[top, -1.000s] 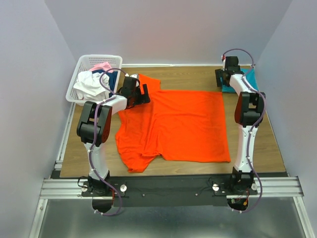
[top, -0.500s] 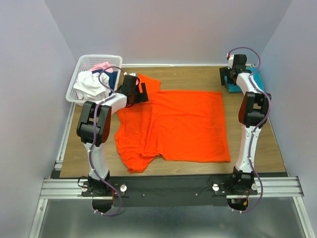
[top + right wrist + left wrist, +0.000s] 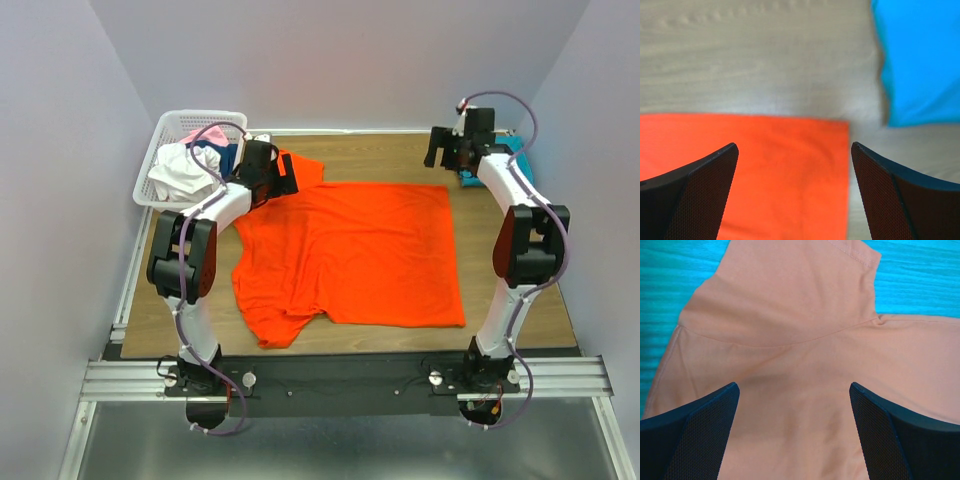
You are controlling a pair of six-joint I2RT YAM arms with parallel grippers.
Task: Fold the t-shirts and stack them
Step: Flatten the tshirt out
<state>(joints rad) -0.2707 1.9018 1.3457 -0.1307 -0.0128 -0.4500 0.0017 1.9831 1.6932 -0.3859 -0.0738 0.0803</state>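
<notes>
An orange-red t-shirt (image 3: pixel 350 255) lies spread flat on the wooden table, with one sleeve at the far left and one at the near left. My left gripper (image 3: pixel 272 178) is open just above the far left sleeve (image 3: pixel 790 305), fingers on either side of the fabric by the sleeve seam. My right gripper (image 3: pixel 443 150) is open and empty, hovering over the shirt's far right corner (image 3: pixel 805 165). A folded teal-blue t-shirt (image 3: pixel 519 148) lies at the far right, mostly hidden behind the right arm. It shows clearly in the right wrist view (image 3: pixel 920 60).
A white basket (image 3: pixel 160 135) stands at the far left corner, holding white (image 3: pixel 180 172), pink (image 3: pixel 203 133) and navy shirts. Bare wood (image 3: pixel 765 60) lies beyond the orange shirt. Grey walls close in the table on three sides.
My right gripper has moved left, away from the teal shirt, to the orange shirt's far right corner. My left gripper has shifted slightly further back over the sleeve.
</notes>
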